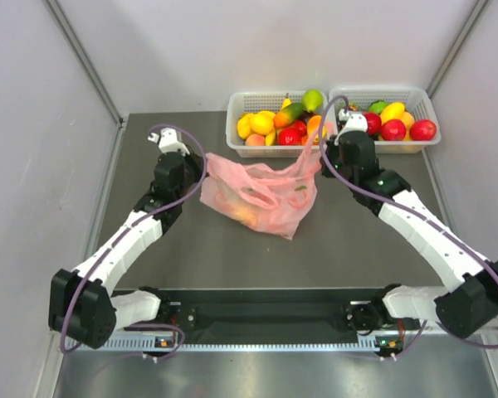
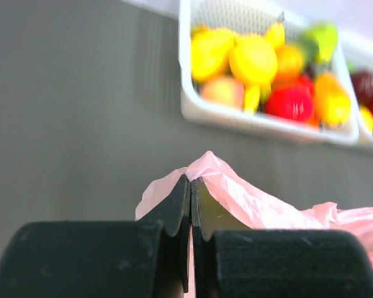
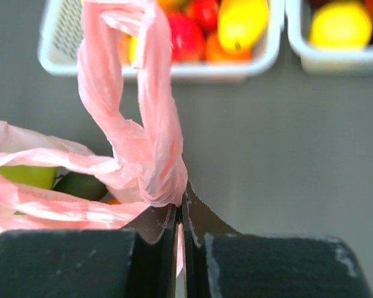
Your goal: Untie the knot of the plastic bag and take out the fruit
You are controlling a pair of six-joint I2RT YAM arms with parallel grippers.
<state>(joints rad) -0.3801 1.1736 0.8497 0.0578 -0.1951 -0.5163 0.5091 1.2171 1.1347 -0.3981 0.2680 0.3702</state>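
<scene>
The pink plastic bag [image 1: 261, 195] lies mid-table, stretched between my two grippers. My left gripper [image 1: 201, 178] is shut on the bag's left edge, with pink film [image 2: 236, 192] pinched between its jaws [image 2: 191, 181]. My right gripper [image 1: 322, 162] is shut on a twisted handle loop [image 3: 143, 93] at the bag's right end; the jaws [image 3: 181, 198] grip a bunched lump of film [image 3: 158, 177]. I cannot tell whether that lump is the knot. Fruit shows through the film: an orange one [image 1: 245, 214] and a green one [image 3: 28, 176].
Two white baskets stand at the back, the left one [image 1: 235, 133] and the right one [image 1: 432, 116], each holding several loose toy fruits. The right gripper is close to the gap between them. Grey walls flank the table.
</scene>
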